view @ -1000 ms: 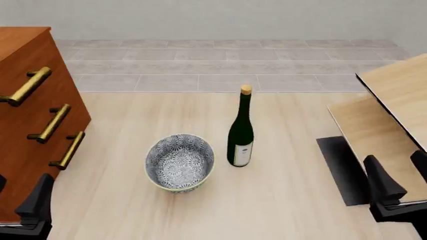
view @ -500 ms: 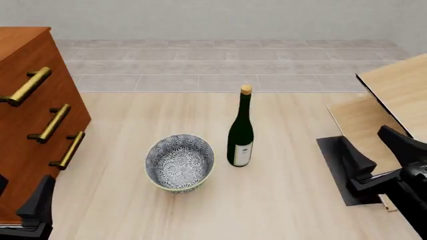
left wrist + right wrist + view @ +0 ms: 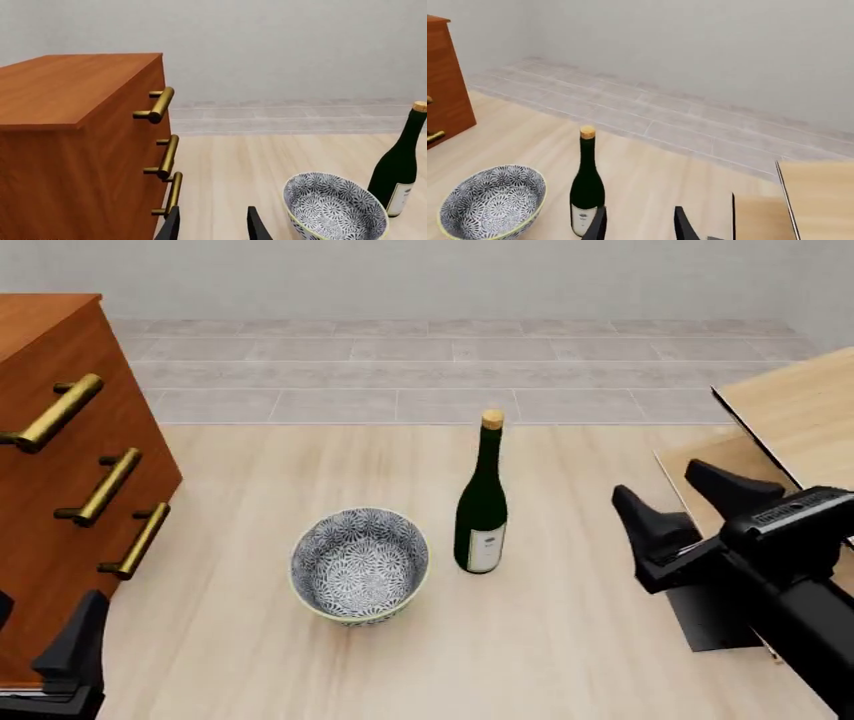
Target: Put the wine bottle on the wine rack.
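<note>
right gripper (image 3: 683, 502) hanging with jaws apart, facing the wine bottle (image 3: 482, 502) for a side grasp | bottle standing upright mid-bench, at 3 o'clock of the bowl (image 3: 360, 564) | wine rack (image 3: 787, 425) waiting at 3 o'clock | left gripper (image 3: 212, 223) parked, jaws apart
</note>
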Available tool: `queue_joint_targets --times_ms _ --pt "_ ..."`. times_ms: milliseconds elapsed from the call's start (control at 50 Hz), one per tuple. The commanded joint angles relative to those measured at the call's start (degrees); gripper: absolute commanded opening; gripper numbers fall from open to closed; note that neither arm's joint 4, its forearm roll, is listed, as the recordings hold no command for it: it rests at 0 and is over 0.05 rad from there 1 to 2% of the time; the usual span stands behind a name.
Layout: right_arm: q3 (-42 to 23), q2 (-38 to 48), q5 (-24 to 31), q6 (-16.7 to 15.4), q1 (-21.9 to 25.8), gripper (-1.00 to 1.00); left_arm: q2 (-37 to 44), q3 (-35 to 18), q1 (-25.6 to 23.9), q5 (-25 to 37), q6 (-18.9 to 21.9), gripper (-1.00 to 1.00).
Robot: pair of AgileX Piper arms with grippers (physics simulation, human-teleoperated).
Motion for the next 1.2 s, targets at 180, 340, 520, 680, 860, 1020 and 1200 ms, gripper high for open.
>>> queue_joint_targets --times_ms 180,340,520,680,860,1020,1200 --pt "-6.41 9.68 -0.70 0.03 3.86 1.00 -0.02 0.71 0.01 -0.02 -0.30 1.00" --pt "-8.63 12.10 -1.12 -0.08 4.46 1.00 -0.03 0.56 0.66 -0.35 -0.31 1.00" --pt "-10.77 15.26 -1.90 -0.29 5.78 1.00 -0.03 0.57 0.22 -0.26 -0.51 1.00" --pt "-13.50 17.08 -0.66 -0.57 6.52 1.00 -0.03 0.78 0.17 -0.28 -1.83 1.00" --pt "-15.01 19.56 -1.63 -0.15 7.20 1.00 -0.03 0.78 0.19 -0.42 -1.97 1.00" --pt "-15.95 21.36 -2.45 0.29 7.39 1.00 -0.03 0.75 0.67 -0.79 -2.20 1.00" --pt "-17.03 23.25 -3.88 -0.08 7.43 1.00 -0.03 0.72 1.24 -1.13 -1.96 1.00"
